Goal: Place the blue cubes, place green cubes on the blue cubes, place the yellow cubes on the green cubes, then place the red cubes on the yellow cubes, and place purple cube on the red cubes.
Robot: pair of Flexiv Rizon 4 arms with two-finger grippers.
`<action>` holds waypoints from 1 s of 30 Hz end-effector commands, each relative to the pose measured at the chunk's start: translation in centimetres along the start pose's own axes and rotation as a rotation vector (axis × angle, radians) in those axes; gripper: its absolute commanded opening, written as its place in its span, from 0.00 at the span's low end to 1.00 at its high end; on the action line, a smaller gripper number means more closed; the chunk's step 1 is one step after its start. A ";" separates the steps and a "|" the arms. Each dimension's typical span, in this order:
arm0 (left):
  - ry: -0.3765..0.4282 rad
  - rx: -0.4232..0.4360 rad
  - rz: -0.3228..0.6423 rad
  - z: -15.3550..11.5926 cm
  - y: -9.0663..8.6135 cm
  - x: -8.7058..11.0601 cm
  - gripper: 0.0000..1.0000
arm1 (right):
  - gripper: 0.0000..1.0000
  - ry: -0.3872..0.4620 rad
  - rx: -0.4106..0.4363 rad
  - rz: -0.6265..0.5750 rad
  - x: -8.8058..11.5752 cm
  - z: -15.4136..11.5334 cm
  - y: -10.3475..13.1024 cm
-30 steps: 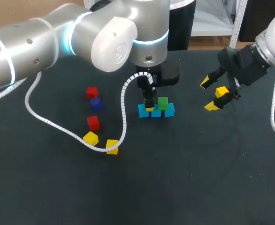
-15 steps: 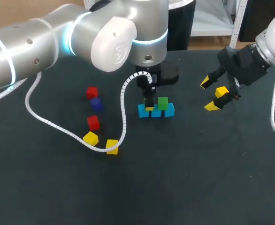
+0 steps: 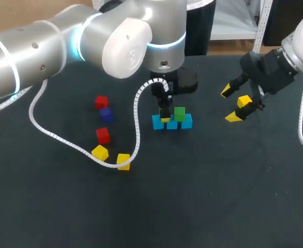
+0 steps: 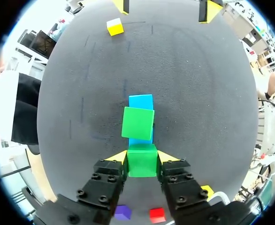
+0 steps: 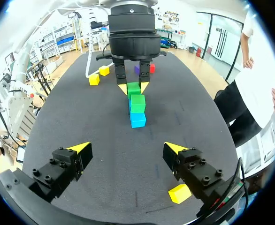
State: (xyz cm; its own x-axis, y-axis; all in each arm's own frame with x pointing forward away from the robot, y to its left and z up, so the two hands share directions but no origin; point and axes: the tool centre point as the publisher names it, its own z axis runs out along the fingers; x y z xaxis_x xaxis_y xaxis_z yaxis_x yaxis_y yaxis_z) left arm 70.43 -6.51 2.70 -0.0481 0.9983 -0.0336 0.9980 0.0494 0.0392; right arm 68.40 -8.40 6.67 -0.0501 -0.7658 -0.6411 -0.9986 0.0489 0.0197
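Note:
Three blue cubes (image 3: 172, 124) lie in a row at the table's middle. One green cube (image 3: 179, 113) sits on the row's right part. My left gripper (image 3: 164, 119) points straight down over the row's left part. It is shut on a second green cube (image 4: 142, 160), held next to the first green cube (image 4: 137, 123); whether it rests on the blue cubes (image 4: 141, 101) I cannot tell. My right gripper (image 3: 230, 105) hangs open at the right, fingers wide apart (image 5: 127, 150), with nothing between them. A yellow cube (image 3: 244, 101) lies on the table by it.
At the left lie two red cubes (image 3: 101, 102) (image 3: 103, 135), a purple cube (image 3: 105, 114) and two yellow cubes (image 3: 100, 152) (image 3: 123, 161). My left arm's white cable (image 3: 63, 139) loops low over the table near them.

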 end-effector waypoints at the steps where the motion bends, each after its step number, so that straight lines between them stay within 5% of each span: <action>1: 0.004 0.009 0.004 0.0 0.3 -0.2 0.00 | 1.00 -0.002 0.000 -0.001 0.0 0.0 0.0; 30: 0.007 0.021 0.008 0.6 0.6 -0.3 0.00 | 1.00 -0.002 0.000 -0.001 0.0 0.0 0.0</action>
State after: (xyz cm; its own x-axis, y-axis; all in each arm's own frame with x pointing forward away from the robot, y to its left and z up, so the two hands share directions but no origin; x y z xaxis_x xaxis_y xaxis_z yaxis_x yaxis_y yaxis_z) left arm 70.73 -6.71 2.33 -0.0420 0.9986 -0.0325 0.9988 0.0428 0.0250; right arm 68.40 -8.40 6.67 -0.0501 -0.7658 -0.6411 -0.9986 0.0489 0.0197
